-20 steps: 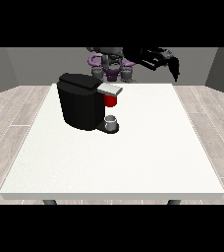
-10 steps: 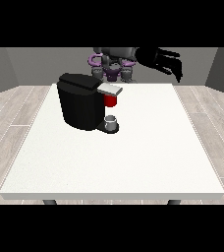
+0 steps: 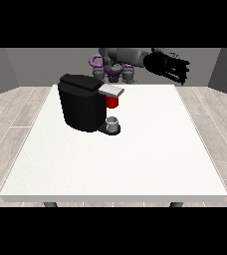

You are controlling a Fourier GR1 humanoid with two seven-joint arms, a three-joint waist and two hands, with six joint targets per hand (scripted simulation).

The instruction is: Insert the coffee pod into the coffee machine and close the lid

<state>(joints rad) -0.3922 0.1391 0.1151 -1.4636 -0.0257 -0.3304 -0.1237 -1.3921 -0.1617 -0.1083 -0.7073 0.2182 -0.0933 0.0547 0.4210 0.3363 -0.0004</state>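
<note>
While the fingers [image 3: 181, 74] of the hand at the view's right [image 3: 166, 65] stick out level to the right, slightly spread and empty over the table [image 3: 150, 149] at its far edge, a grey thing [image 3: 113, 123], possibly the pod, sits well apart towards the view's left at the foot of the coffee machine [image 3: 83, 104], this hand being the nearer and now slightly further right than half a second ago.

A large white table [image 3: 150, 164] fills the middle of the view (its legs just show below). Pale wood-plank floor [image 3: 16, 114] surrounds it.
</note>
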